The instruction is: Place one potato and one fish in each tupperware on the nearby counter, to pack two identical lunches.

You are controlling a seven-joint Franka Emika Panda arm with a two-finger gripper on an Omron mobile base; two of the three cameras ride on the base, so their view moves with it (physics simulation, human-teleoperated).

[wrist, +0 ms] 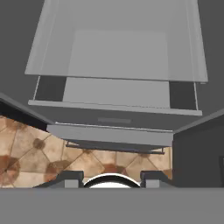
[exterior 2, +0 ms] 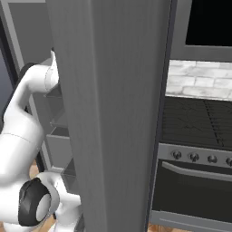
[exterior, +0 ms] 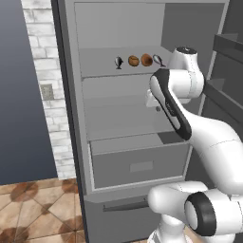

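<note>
Flat, even rendered light; soft shadows, slightly coarse detail.

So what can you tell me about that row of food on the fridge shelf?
Four small items sit side by side on the upper grey shelf of the open fridge: a silvery fish, two round brown potatoes, then another silvery fish. They stand apart from each other, and the robot isn't touching them.

Hand (wrist: 112, 179): finger tips in view near the lower edge — their spread is wide.
Fridge door (exterior 2: 108, 113): hides the far end of the arm.
Shelf food (exterior: 137, 60): tiny — the rightmost piece is just left of the arm.
Oven (exterior 2: 195, 186): cut off at right.
</note>
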